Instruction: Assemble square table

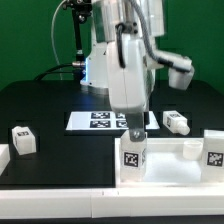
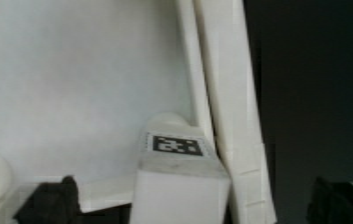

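The square table's white slab [image 1: 170,176] lies at the front of the table and fills much of the wrist view [image 2: 66,90]. A short white leg with a tag [image 1: 132,160] stands upright at the slab's corner on the exterior view's left, and it also shows in the wrist view [image 2: 178,180]. My gripper [image 1: 133,134] is straight above this leg. In the wrist view my gripper [image 2: 194,208] has its dark fingers [image 2: 52,203] well apart on both sides of the leg, with gaps to it. It is open.
Loose tagged legs lie at the exterior view's left [image 1: 22,139], at the right [image 1: 176,122] and at the far right by the slab [image 1: 213,151]. The marker board [image 1: 98,120] lies behind the gripper. A white block [image 1: 3,160] sits at the left edge.
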Motion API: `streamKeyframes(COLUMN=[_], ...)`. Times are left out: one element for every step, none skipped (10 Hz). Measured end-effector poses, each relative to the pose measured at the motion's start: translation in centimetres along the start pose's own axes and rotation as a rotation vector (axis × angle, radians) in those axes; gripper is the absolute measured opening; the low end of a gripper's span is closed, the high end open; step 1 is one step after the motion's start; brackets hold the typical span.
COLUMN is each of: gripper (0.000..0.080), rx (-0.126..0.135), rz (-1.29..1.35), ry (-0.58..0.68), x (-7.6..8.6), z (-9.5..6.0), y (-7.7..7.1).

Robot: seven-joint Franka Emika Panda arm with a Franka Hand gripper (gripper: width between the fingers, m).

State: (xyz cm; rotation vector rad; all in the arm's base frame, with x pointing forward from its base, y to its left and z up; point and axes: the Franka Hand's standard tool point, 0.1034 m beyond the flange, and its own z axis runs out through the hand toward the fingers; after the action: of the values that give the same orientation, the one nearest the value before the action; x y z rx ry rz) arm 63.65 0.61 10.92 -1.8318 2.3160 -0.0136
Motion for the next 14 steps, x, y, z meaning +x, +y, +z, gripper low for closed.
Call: streamKeyframes(gripper=[0.0648, 0.0648, 0.0649, 0.0649, 0.0649, 0.0649, 0.0649, 0.0649, 0.0649, 0.0649, 0.0649, 0.0649, 0.0649, 0.0649], rx=[0.001, -0.002, -0.003, -0.003, -0.004, -0.005, -0.005, -0.006, -0.01, -0.012, -0.021, -0.028, -0.027, -0.028], rz=[0.012, 0.003, 0.003, 0.003, 0.003, 0.003, 0.001, -0.024, -0.172, -0.282, -0.407, -0.568, -0.629, -0.685], ry=[-0.007, -0.004, -0.003, -0.003, -0.003, -0.002, -0.002, 0.0, 0.009, 0.008, 0.008, 0.012, 0.012, 0.012], x=[-0.3, -0.2, -0.2, -0.2, -0.2, -0.2, -0.2, -0.2, -0.3, -0.7, -1.4, -1.8, -1.9, -1.8], z=[-0.5, -0.2, -0.1, -0.1, -0.1, 0.0, 0.0, 0.0, 0.0, -0.1, -0.2, -0.3, -0.4, -0.3], y=[-0.1, 0.0, 0.0, 0.0, 0.1, 0.1, 0.1, 0.1, 0.2, 0.5, 1.2, 1.6, 1.7, 1.7])
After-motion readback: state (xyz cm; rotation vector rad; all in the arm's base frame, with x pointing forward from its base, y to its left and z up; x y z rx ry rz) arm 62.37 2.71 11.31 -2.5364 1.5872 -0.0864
